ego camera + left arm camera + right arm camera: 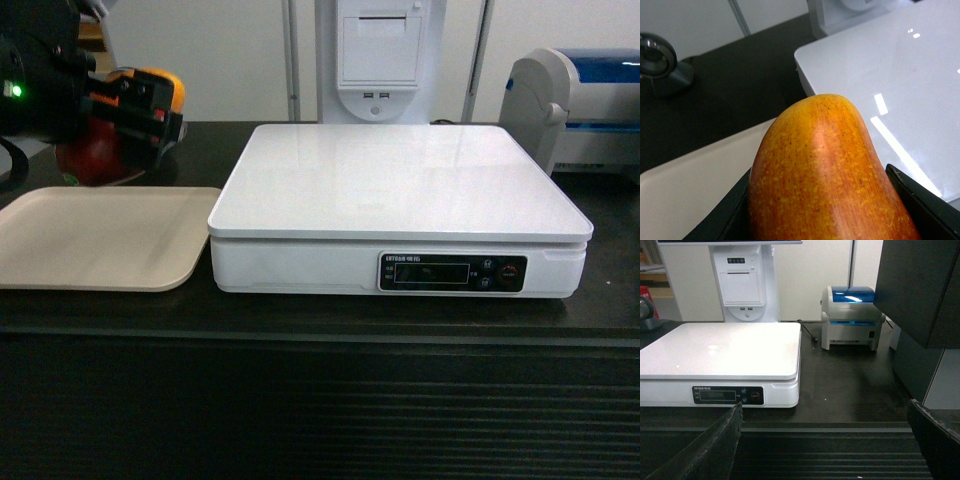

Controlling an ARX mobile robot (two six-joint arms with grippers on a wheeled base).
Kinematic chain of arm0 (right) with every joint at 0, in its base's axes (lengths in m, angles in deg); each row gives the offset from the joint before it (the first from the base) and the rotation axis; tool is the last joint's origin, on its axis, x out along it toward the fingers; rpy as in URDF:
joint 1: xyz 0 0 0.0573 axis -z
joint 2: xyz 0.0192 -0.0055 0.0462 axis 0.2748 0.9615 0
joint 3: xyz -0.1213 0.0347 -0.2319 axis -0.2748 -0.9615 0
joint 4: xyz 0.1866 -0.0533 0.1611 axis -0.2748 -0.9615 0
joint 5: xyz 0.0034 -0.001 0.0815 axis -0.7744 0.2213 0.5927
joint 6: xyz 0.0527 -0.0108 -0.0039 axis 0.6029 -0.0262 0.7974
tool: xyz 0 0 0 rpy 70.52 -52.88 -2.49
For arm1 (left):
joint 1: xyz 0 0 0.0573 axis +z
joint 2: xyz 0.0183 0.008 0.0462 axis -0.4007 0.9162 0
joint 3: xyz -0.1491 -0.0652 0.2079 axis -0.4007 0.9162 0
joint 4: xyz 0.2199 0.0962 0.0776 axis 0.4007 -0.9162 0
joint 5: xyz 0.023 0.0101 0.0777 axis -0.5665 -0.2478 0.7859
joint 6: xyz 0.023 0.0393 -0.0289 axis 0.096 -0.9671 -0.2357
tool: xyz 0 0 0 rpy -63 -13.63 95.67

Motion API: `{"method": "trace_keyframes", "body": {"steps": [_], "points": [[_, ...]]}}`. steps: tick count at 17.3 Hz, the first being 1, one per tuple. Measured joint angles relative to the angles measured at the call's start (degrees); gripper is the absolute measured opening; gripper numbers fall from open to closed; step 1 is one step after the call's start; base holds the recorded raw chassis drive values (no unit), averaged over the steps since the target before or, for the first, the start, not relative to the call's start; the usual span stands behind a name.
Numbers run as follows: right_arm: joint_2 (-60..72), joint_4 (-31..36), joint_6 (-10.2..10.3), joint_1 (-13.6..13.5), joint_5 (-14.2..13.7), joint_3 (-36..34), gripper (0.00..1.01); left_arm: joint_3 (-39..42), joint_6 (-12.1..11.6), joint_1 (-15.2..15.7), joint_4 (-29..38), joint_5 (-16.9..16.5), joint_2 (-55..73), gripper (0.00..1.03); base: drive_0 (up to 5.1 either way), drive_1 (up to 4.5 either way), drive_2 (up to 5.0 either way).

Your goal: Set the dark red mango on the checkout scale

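The dark red mango [100,152] hangs above the far left of the checkout [300,318], over the back edge of a beige tray [100,235]. Its yellow-orange end [165,85] sticks up past the fingers. My left gripper [150,115] is shut on it. In the left wrist view the mango [825,170] fills the space between both black fingers [732,212] of the left gripper [827,220]. The white scale [400,180] sits just to its right [900,65]. My right gripper [825,440] is open and holds nothing, low in front of the ribbed counter front, right of the scale [725,347].
A white receipt terminal [375,60] stands behind the scale. A grey and blue label printer [580,100] sits at the back right. A round-headed device on a stand is at the back left. A dark cabinet [920,290] rises to the right of the counter.
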Motion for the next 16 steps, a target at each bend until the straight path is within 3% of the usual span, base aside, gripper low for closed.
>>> {"method": "trace_keyframes", "body": {"steps": [3,6,7,8,9,12,16], "points": [[0.0,0.0,0.0,0.0,0.0,0.0,0.98,-0.6,0.0,-1.2,0.5,-0.1,-0.8,0.69,0.0,0.00,0.0],[0.0,0.0,0.0,0.0,0.0,0.0,0.98,-5.3,0.2,-5.1,-1.5,-0.2,1.9,0.69,0.0,0.00,0.0],[0.0,0.0,0.0,0.0,0.0,0.0,0.98,-9.4,0.2,-8.7,-2.9,0.1,4.0,0.69,0.0,0.00,0.0],[0.0,0.0,0.0,0.0,0.0,0.0,0.98,-15.9,0.3,-15.0,-5.0,-0.1,7.3,0.69,0.0,0.00,0.0],[0.0,0.0,0.0,0.0,0.0,0.0,0.98,-20.7,0.2,-18.4,-6.6,-0.1,11.1,0.69,0.0,0.00,0.0],[0.0,0.0,0.0,0.0,0.0,0.0,0.98,-29.0,0.0,-20.8,-10.1,1.1,19.1,0.69,0.0,0.00,0.0],[0.0,0.0,0.0,0.0,0.0,0.0,0.98,-42.7,0.2,-20.3,-16.2,2.5,29.8,0.69,0.0,0.00,0.0]]}}
